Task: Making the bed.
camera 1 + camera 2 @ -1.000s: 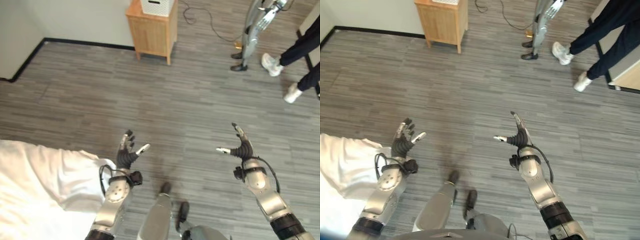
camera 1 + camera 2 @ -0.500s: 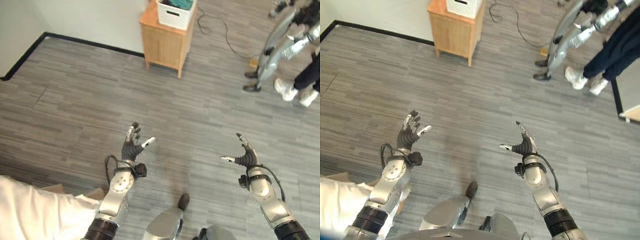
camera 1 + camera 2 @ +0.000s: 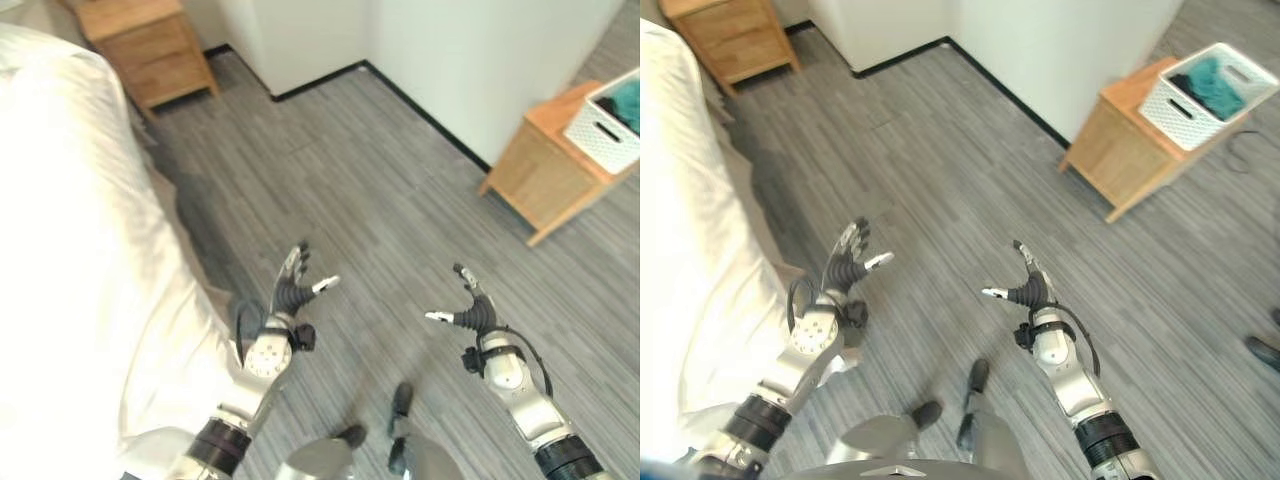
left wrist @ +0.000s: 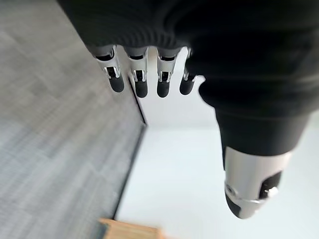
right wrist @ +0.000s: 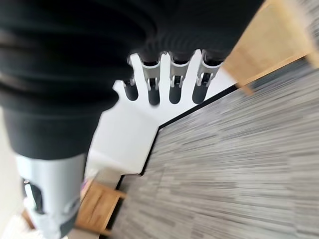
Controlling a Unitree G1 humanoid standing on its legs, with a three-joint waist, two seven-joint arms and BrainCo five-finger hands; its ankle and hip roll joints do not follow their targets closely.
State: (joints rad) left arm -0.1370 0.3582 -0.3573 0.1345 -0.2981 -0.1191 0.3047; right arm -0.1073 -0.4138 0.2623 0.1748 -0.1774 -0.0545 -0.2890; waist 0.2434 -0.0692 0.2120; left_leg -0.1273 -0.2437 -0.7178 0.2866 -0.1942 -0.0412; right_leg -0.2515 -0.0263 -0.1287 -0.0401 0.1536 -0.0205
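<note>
The creased white bed sheet (image 3: 70,260) lay just beside the left hand (image 3: 290,295). Left hand and right hand (image 3: 470,310) were spread open, empty, above the striped grey floor (image 3: 350,190).

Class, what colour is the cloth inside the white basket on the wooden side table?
Teal cloth, clearest in the right eye view.

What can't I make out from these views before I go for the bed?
- White bedding: its far side and foot run off the eye views' left and lower edges.
- Basket on the side table: the teal contents are too small to identify.
- Second wooden cabinet: cut off by the top edge.
- Left hand and right hand: both open, holding nothing.
</note>
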